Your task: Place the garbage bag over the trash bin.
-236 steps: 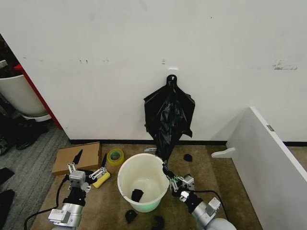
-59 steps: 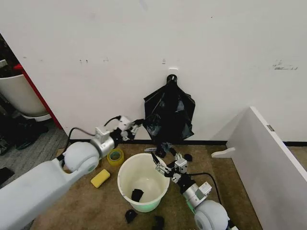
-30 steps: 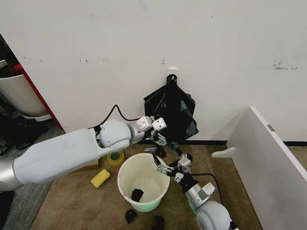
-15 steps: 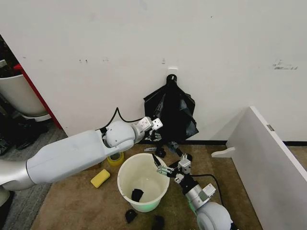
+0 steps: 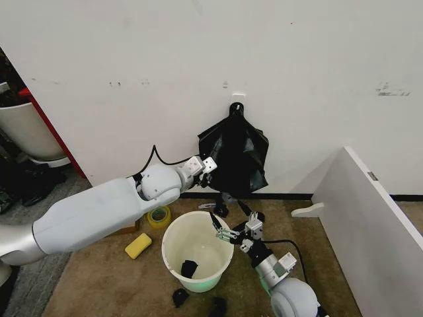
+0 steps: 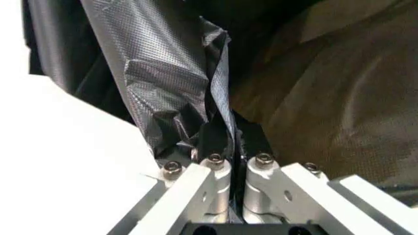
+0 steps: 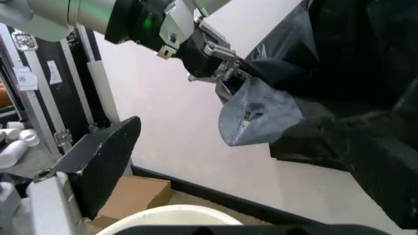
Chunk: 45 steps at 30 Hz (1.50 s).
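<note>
the garbage bag [image 5: 234, 155] hangs against the white wall [image 5: 297, 66] from a hook [image 5: 236, 99], above and behind the trash bin [image 5: 197, 249]. you will find the bin upright on the brown carpet [image 5: 99, 277], mouth open, a small black scrap [image 5: 189, 268] lying inside it. your left gripper [image 5: 210, 166] is at the bag's left edge; in the left wrist view its fingers [image 6: 216, 142] are pressed together with a fold of the black plastic pinched between them. your right gripper [image 5: 225, 232] sits at the bin's far right rim, below the bag, its fingers spread and holding nothing. around the bin: a yellow sponge [image 5: 137, 246] and a tape roll [image 5: 158, 216] to the left, and more black scraps [image 5: 180, 298] on the carpet in front.
</note>
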### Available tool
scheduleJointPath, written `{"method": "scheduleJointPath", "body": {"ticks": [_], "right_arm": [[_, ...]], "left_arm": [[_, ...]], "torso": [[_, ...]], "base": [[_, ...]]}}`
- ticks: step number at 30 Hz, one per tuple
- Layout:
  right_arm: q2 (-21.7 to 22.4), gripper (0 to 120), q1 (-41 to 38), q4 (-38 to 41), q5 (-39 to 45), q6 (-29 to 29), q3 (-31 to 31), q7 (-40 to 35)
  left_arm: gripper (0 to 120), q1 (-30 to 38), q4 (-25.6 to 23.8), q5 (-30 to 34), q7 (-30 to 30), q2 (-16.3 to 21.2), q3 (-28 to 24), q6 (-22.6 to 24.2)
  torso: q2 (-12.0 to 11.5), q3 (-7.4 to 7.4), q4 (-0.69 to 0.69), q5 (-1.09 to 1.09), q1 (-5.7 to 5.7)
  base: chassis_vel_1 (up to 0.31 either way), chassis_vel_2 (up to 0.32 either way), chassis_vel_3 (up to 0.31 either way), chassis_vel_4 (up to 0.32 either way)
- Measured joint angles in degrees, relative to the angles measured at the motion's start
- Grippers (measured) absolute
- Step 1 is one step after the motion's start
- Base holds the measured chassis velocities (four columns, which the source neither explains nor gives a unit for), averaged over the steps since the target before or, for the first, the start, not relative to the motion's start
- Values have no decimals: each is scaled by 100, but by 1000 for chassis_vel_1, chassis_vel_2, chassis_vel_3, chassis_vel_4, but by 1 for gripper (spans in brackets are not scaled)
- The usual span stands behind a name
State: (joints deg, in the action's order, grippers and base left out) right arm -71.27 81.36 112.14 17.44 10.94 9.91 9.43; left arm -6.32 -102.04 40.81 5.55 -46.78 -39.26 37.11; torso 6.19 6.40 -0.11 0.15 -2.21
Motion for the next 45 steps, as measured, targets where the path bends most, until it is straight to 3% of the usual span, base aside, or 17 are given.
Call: {"method": "scheduleJointPath", "body": {"ticks": [4,7,8,12,13,17,20,28,34,41,45], "right_arm": [[-20,100,8,-2,-18,7,2,-2],[-40,100,26,-2,-22,12,17,-8],[-40,100,26,-2,-22,12,17,-8],[-53,100,63,13,-26,13,49,-29],[-72,100,109,90,-17,11,115,-62],[-86,100,189,237,14,-9,212,-164],[-79,100,362,610,237,-118,518,-385],[227,100,-120,742,792,-576,789,-795],[604,100,-687,638,1361,-1087,505,-883],[845,100,-1405,198,1375,-1162,224,-954],[834,82,-1524,120,1405,-1186,176,-1010]], "left_arm": [[0,-181,3,0,113,66,280,-281],[0,-484,0,32,277,138,652,-911],[0,-484,0,32,277,138,652,-911],[0,-1136,-194,206,640,256,1189,-1982],[0,-1695,-302,228,899,297,1508,-2600],[0,-2185,-317,138,1092,280,1801,-3097],[0,-2801,-264,-99,1182,167,2373,-3663],[0,-3216,-229,-419,1167,35,2798,-3857],[0,-3320,-222,-616,1121,4,2813,-3875],[0,-3410,-230,-662,1092,-34,2849,-3875],[0,-3490,-284,-667,1057,-33,2962,-3865]], "torso": [[0,0,0,0,0],[0,0,0,0,0],[0,0,0,0,0],[0,0,0,1,0],[0,0,0,0,0],[1,0,1,-1,0],[1,0,0,-1,0],[1,0,0,0,0],[1,0,0,0,0],[1,1,1,1,0],[1,1,0,1,0]], "base": [[0,0,0,0],[0,0,0,0],[0,0,0,0],[0,0,0,0],[0,0,0,0],[0,0,0,0],[0,0,0,0],[0,0,0,0],[0,0,0,0],[0,0,0,0],[0,0,0,0]]}}
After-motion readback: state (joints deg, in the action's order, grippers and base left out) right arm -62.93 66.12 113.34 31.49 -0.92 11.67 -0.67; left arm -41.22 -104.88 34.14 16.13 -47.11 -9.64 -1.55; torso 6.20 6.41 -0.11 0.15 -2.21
